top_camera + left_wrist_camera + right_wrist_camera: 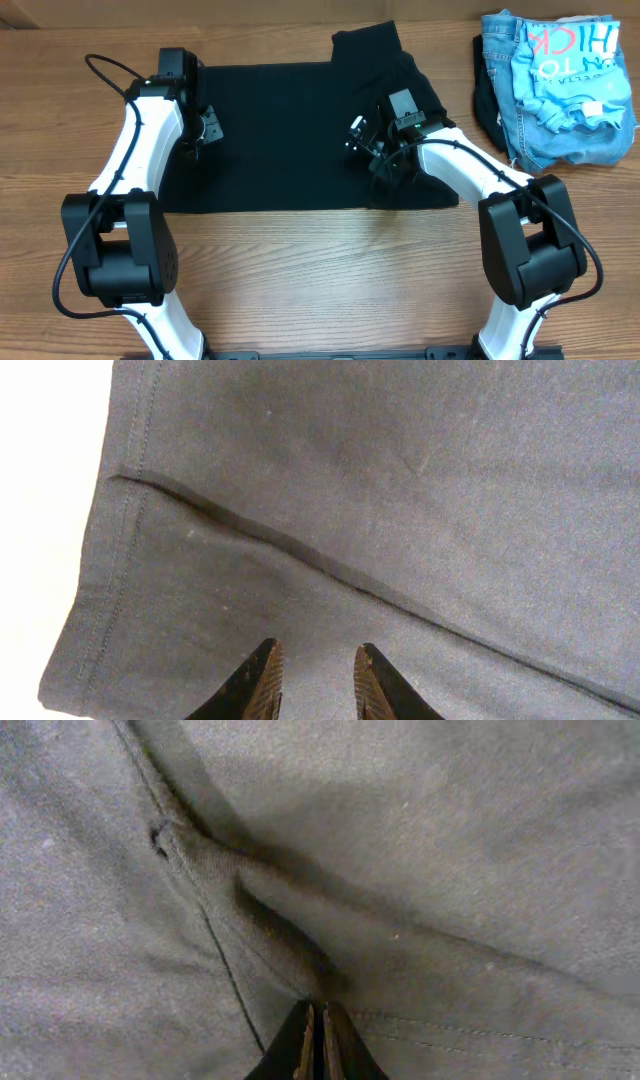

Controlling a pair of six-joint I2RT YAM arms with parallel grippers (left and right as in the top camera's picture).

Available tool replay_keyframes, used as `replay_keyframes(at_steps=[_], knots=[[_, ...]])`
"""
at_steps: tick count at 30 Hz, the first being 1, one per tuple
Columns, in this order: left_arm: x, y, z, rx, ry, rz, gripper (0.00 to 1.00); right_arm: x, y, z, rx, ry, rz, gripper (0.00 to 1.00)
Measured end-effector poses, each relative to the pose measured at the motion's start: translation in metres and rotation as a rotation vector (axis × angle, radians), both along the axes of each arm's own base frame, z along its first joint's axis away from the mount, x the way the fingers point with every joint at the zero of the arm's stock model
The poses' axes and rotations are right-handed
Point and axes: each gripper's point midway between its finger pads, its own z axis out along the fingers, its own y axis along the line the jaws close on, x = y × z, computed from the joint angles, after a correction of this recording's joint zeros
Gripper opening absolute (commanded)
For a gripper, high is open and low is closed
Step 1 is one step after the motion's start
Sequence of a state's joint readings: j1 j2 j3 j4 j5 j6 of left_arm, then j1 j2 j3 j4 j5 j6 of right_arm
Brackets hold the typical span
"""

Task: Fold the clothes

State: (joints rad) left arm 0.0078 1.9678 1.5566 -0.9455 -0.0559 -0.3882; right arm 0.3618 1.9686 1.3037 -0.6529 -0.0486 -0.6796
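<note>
Across the middle of the light brown wooden table (300,280), reaching toward its far edge, a black short-sleeved T-shirt (280,130) of soft fabric lies spread out mostly flat, with one sleeve (368,45) sticking up toward the far edge on the right side. At the garment's left end, the left gripper (207,128) of the white-and-black left arm (140,140) hangs over the cloth. The left wrist view shows the left gripper (315,682) with its two dark ribbed fingertips (262,682) a little apart, plain grey-black fabric visible in the gap and nothing caught between them. Beyond the tips a long diagonal crease (300,555) crosses the T-shirt (420,480), and the double-stitched hem (112,580) runs down the left side next to the bright bare tabletop (45,510). Toward the right end of the garment, the right arm (470,175) lies over the cloth and the right gripper (362,138) points left onto it. In the right wrist view the right gripper (318,1042) has its fingertips (303,1045) pressed together, pinching the end of a raised ridge of fabric (250,910) that runs diagonally up the T-shirt (480,840), with a stitched seam alongside it. At the far right corner of the table, well apart from the black garment, sits a crumpled heap: blue denim jeans (512,125) with a light blue printed shirt (575,75) lying on top.
</note>
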Motion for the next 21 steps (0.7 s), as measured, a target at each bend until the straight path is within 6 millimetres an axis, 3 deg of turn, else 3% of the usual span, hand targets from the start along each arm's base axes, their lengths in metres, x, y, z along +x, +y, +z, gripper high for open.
replay_keyframes(at_steps=[12,14,16,19,21], knots=[[-0.005,0.000,-0.001,0.000,0.019,0.000,0.32,0.049,0.018,0.032,0.070,-0.198,-0.001,0.08],[-0.005,0.000,-0.001,0.000,0.019,0.000,0.32,0.053,0.019,0.035,0.077,-0.218,-0.001,0.17],[-0.005,0.000,-0.001,0.000,0.019,0.000,0.33,0.060,0.021,0.039,0.088,-0.251,-0.002,0.40],[-0.005,0.000,-0.001,0.000,0.019,0.000,0.33,0.072,0.025,0.048,0.105,-0.308,-0.004,0.51],[-0.005,0.000,-0.001,0.000,0.019,0.000,0.33,0.084,0.029,0.058,0.139,-0.366,-0.030,0.52]])
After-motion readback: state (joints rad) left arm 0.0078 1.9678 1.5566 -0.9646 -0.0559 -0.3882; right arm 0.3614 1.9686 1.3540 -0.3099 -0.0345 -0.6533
